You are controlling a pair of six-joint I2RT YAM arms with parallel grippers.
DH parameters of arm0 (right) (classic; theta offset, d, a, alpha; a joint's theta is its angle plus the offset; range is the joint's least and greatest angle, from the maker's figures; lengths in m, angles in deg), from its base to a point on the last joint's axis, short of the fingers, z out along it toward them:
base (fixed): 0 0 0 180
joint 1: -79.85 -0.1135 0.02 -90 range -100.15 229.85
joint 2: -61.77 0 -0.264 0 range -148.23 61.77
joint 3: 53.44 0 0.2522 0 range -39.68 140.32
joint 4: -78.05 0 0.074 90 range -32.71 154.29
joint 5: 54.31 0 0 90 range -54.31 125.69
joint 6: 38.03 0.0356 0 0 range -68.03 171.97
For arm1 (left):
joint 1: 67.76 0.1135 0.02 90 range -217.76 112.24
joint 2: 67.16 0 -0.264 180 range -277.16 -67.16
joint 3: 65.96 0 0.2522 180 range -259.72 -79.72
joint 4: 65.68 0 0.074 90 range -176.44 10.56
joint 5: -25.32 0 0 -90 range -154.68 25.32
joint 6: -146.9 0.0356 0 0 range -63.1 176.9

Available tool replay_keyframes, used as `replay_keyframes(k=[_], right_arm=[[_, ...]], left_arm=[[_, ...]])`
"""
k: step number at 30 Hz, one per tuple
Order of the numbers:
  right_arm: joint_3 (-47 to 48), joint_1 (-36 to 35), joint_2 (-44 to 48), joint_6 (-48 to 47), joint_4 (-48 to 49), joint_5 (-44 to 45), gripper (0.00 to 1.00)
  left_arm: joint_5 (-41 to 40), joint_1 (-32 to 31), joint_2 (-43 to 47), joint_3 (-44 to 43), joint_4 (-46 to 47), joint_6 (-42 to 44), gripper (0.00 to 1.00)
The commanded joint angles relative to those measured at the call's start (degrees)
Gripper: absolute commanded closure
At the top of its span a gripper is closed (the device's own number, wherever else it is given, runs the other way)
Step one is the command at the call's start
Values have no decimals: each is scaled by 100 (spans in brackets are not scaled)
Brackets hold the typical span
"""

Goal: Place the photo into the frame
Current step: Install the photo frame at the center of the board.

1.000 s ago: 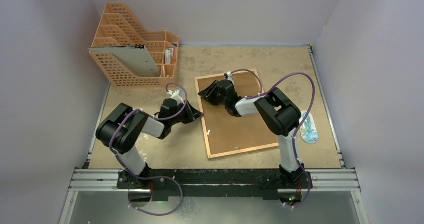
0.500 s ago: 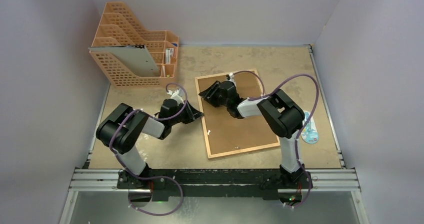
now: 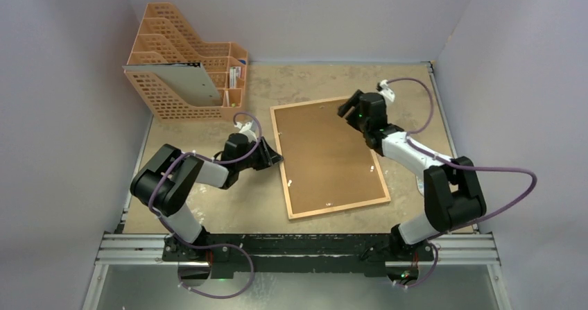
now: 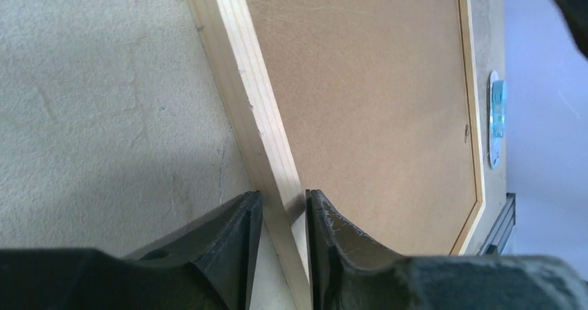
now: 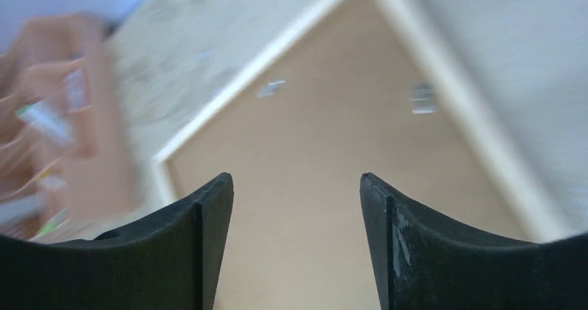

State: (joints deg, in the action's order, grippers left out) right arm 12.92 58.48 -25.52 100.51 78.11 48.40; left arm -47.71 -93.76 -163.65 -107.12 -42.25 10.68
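Observation:
The frame lies face down on the table, its brown backing panel turned up. The photo is not in view. My left gripper sits low at the frame's left rail. In the left wrist view its jaws straddle that light-wood rail, slightly open, with thin gaps beside the wood. My right gripper hovers over the frame's far right corner. It is open, with only the backing panel showing between its fingers.
An orange file rack holding a grey sheet stands at the back left. A blue-and-white oval object lies on the table right of the frame, mostly behind the right arm in the top view.
My right gripper left the frame's upper left area, swung to its far right corner and opened wider. My left gripper's jaws loosened on the rail. The frame stayed put.

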Motion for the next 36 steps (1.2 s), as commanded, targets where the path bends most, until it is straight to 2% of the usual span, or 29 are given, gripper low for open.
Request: replay_keyframes(k=[1, 6, 12, 14, 21, 25, 31, 36], right_arm=[[-488, 679, 211, -495, -1228, 694, 28], [-937, 960, 417, -273, -1510, 769, 16], [-1331, 996, 557, -173, -1692, 472, 15], [-1428, 992, 631, -204, -1778, 256, 17], [-1774, 988, 1386, -383, -1831, -330, 33], [-1845, 942, 1493, -597, -1777, -736, 35], [-1929, 842, 1146, -816, -1403, -1518, 39], [-1697, 688, 1277, -820, -1635, -1233, 39]], left_arm=[[51, -81, -174, 137, -1242, 566, 64], [269, -81, -233, -2, -1289, 714, 58], [384, -81, -344, -167, -1260, 779, 55], [390, -81, -365, -230, -1235, 749, 55], [237, -81, -272, -332, -1172, 581, 55], [-397, -81, 10, -174, -1368, 548, 55], [-1132, -81, 502, 28, -1510, 547, 55], [-1272, -81, 545, -77, -1584, 603, 54]])
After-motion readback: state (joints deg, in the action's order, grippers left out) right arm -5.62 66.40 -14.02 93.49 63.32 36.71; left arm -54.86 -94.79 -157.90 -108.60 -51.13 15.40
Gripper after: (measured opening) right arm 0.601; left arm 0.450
